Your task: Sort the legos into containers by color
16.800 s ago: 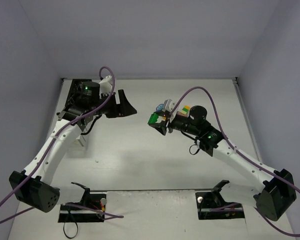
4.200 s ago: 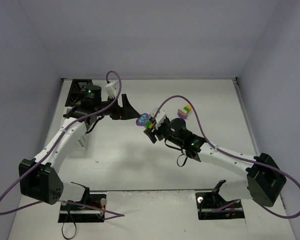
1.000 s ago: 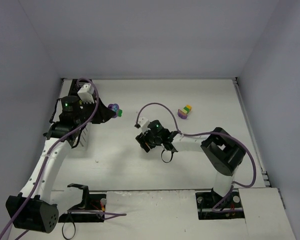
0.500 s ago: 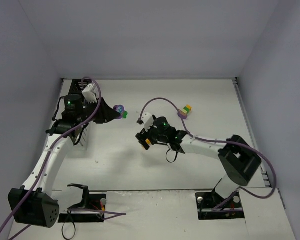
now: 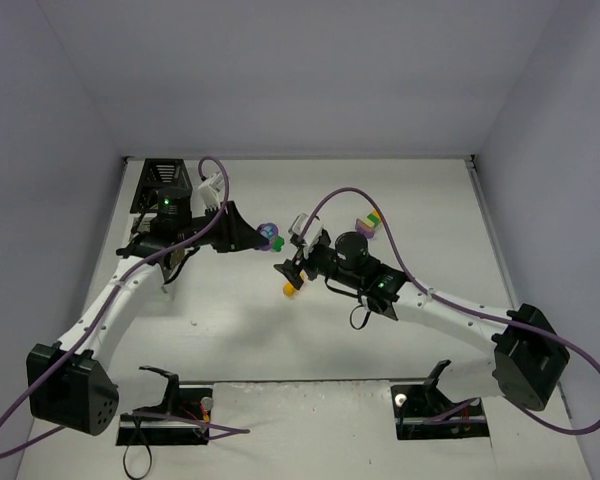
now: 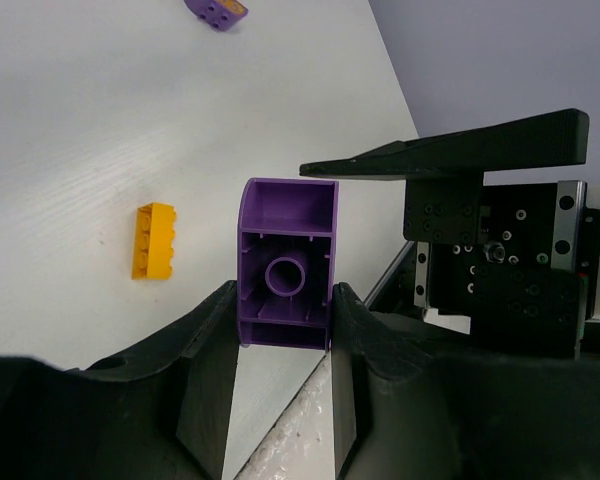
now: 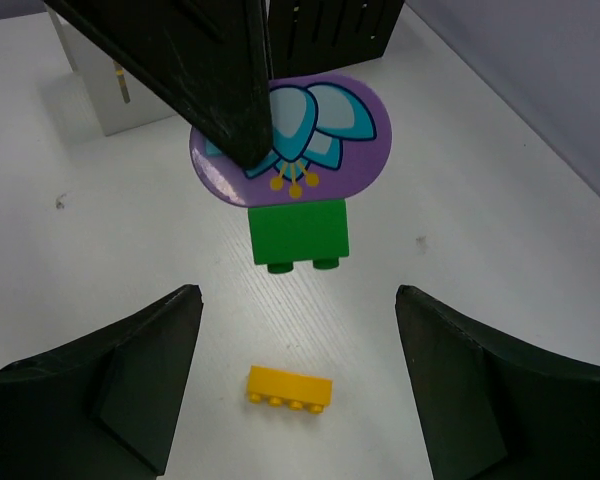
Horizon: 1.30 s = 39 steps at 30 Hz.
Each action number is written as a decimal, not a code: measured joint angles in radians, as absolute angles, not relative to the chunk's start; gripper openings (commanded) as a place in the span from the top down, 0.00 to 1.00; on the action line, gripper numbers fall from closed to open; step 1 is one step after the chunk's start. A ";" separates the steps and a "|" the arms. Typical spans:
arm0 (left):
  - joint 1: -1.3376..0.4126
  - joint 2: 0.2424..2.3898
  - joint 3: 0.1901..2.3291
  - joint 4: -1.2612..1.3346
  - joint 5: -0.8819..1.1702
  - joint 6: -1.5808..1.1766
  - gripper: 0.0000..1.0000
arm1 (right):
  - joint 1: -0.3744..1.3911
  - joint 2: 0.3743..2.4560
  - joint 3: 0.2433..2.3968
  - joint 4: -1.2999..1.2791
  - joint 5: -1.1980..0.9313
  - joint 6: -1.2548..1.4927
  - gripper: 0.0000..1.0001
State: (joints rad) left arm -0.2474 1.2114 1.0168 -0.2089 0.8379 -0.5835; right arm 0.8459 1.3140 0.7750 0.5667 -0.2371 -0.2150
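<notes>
Purple brick [image 6: 285, 265] hollow — left wrist; green brick [image 7: 299, 232] — right

Tabletop [image 5: 280, 340]: white, matt, with a faint grain. Walls: plain grey-lilac panels behind [image 5: 300, 80], at left [image 5: 40, 200] and at right [image 5: 560, 150]. Edging [image 5: 300, 157]: thin metal strip along the far edge. Dark speck [image 5: 191, 321]: near the left edge. Two black recesses, left [image 5: 165, 428] and right [image 5: 442, 418]: at the near edge, holding loose wiring.
</notes>
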 measured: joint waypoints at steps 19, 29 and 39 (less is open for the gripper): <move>-0.282 1.250 1.017 -0.215 0.872 -0.584 0.99 | 0.846 1.340 0.834 0.557 -0.238 -0.300 0.46; -0.282 1.253 1.017 -0.220 0.871 -0.580 0.99 | 0.852 1.354 0.835 0.554 -0.256 -0.305 1.00; -0.228 1.259 1.025 -0.265 0.871 -0.564 0.99 | 0.841 1.337 0.749 0.582 -0.231 -0.299 1.00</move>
State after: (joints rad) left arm -0.2279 1.2591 1.0248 -0.2646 0.8707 -0.5640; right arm 0.8410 1.3369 0.7490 0.5819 -0.2306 -0.2989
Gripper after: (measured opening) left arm 0.299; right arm 0.337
